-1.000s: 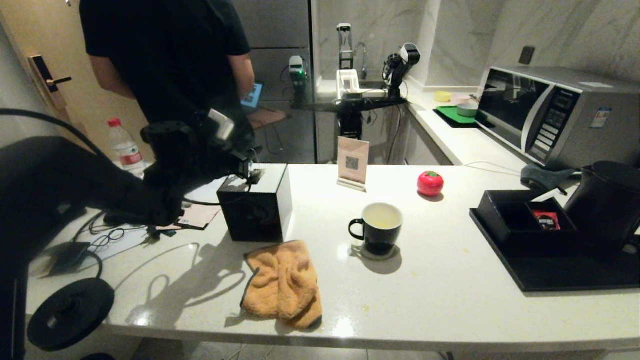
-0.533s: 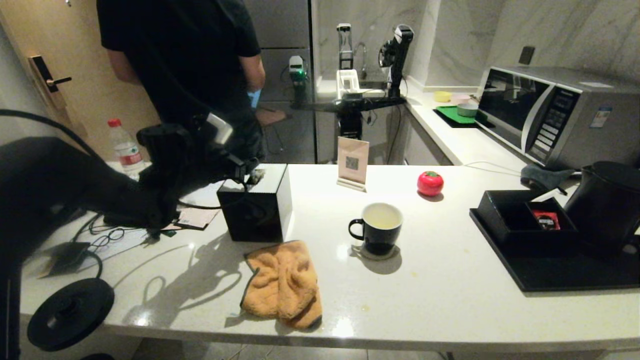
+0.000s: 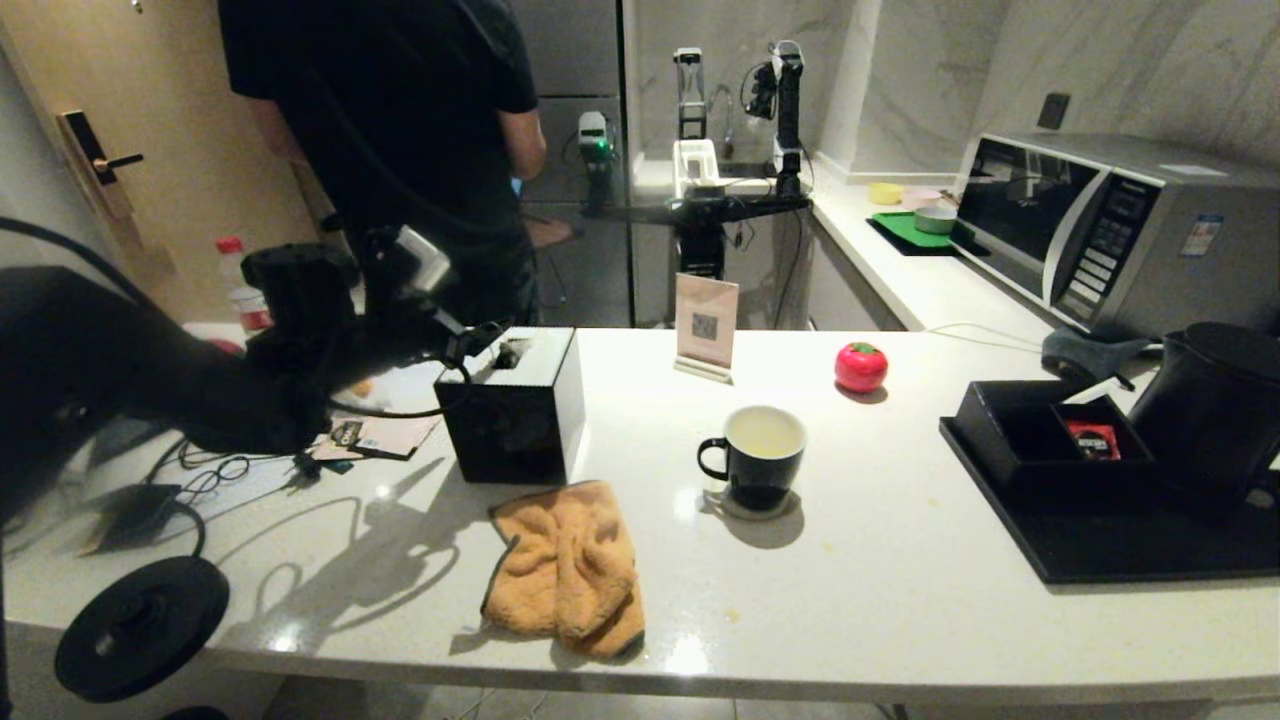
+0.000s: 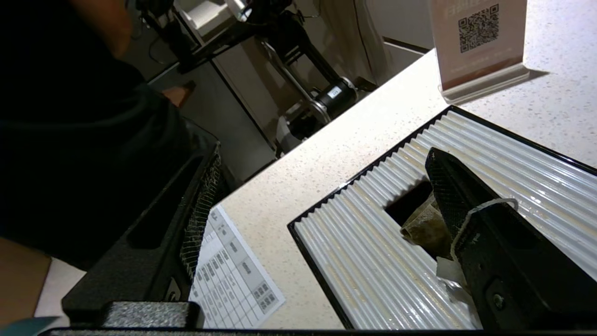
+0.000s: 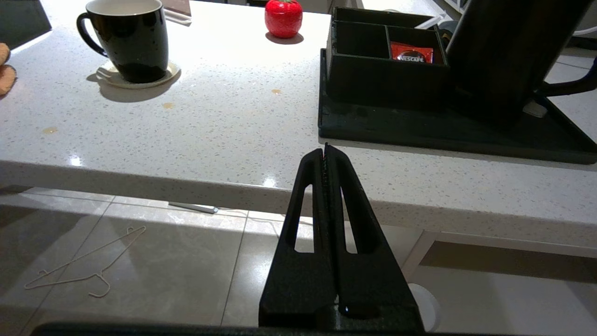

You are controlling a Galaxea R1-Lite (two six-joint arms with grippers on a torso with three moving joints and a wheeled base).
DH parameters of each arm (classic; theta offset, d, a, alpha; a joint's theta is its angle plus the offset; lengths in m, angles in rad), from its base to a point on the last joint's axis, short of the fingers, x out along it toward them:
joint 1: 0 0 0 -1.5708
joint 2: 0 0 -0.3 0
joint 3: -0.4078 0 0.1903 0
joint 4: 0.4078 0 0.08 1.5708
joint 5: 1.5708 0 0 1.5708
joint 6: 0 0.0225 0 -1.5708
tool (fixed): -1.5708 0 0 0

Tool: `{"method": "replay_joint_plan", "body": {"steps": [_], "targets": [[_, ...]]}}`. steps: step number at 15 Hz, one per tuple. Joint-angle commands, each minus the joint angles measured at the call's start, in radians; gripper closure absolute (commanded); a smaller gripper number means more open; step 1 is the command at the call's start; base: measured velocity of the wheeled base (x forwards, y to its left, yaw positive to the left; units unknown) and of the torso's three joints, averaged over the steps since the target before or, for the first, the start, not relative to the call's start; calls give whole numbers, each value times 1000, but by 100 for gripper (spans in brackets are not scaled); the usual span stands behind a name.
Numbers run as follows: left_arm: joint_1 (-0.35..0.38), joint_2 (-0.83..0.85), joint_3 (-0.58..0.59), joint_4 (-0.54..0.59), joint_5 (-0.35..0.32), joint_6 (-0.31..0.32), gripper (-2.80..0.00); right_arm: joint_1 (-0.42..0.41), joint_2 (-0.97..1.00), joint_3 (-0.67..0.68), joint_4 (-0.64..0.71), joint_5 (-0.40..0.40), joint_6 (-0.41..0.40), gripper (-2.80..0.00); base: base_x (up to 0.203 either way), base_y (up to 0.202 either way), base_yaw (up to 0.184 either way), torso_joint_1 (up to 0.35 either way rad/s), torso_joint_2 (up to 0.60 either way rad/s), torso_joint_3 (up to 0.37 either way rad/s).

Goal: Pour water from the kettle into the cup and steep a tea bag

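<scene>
The black cup (image 3: 760, 455) stands on a coaster mid-counter with pale yellowish water (image 3: 765, 432) in it; the right wrist view shows the cup (image 5: 126, 39) too. On the tray at the right stands the black kettle (image 3: 1215, 410). The grey-beige tea bag (image 4: 426, 228) lies at the slot in the tissue box (image 3: 510, 420) top. My left gripper (image 4: 324, 151) is open just left of the box. The bag leans on one of its fingers (image 4: 466, 205) and its string loops over that finger. My right gripper (image 5: 325, 149) is shut and empty, raised before the counter's front edge.
An orange towel (image 3: 565, 565) lies in front of the tissue box. A QR sign (image 3: 706, 325) and a red tomato-shaped thing (image 3: 860, 366) stand behind the cup. The black tray (image 3: 1100, 550) carries a box with a red sachet (image 3: 1092, 440). The kettle's base disc (image 3: 140, 625) sits front left. A person (image 3: 400, 120) stands behind.
My left gripper has opened wider at the tissue box, and the tea bag stays at the box's slot. The person behind has stepped to the right.
</scene>
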Motion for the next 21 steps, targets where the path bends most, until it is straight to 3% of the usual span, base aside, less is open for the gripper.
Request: {"method": "replay_joint_plan", "body": {"steps": [1, 6, 8, 12, 17, 21], "targets": [[11, -8, -1, -14, -5, 24, -280, 1, 1, 0, 0, 0, 0, 0, 0, 0, 0, 0, 0, 0], [34, -18, -3, -41, -8, 73, -280, 1, 1, 0, 0, 0, 0, 0, 0, 0, 0, 0, 0, 0], [53, -28, -4, -18, -67, 87, -280, 0, 1, 0, 0, 0, 0, 0, 0, 0, 0, 0, 0, 0], [90, -52, -10, 63, -136, 200, -280, 1, 1, 0, 0, 0, 0, 0, 0, 0, 0, 0, 0, 0], [91, -54, -12, 87, -140, 283, -280, 1, 1, 0, 0, 0, 0, 0, 0, 0, 0, 0, 0, 0], [89, -109, -13, 261, -140, 364, -280, 0, 1, 0, -1, 0, 0, 0, 0, 0, 0, 0, 0, 0]]}}
